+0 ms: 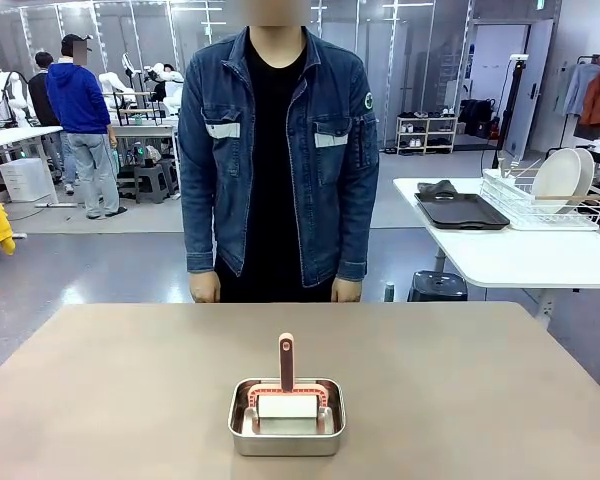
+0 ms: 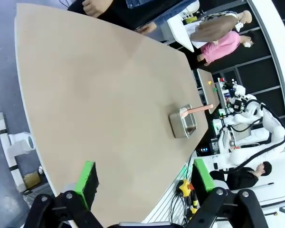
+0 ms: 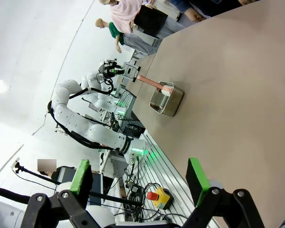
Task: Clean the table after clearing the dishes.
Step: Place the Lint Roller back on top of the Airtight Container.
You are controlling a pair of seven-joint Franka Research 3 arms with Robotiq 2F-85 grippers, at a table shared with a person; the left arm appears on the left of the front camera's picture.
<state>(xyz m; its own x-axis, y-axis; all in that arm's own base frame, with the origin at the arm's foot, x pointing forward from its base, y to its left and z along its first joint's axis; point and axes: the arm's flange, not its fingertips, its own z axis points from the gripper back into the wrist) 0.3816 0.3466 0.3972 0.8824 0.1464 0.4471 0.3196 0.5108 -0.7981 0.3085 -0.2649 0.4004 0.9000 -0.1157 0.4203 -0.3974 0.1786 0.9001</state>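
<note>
The brown table [image 1: 100, 400] carries a small steel pan [image 1: 286, 418] near its front middle, with a pink-handled roller [image 1: 286, 362] standing in it. The dishes are in a rack on the white side table. My left gripper [image 2: 145, 179] hangs open high over the table's [image 2: 95, 95] near edge, far from the pan [image 2: 184, 124], its green pads [image 2: 88, 183] wide apart and holding nothing. My right gripper [image 3: 138, 175] is open too, raised beside the table [image 3: 237, 85], with the pan [image 3: 166, 100] well ahead of it.
A person in a denim jacket [image 1: 275, 150] stands at the far edge, hands [image 1: 205, 288] down by the tabletop. A white side table [image 1: 520, 255] at the right holds a dark tray [image 1: 460, 210] and a wire rack with white plates [image 1: 560, 178].
</note>
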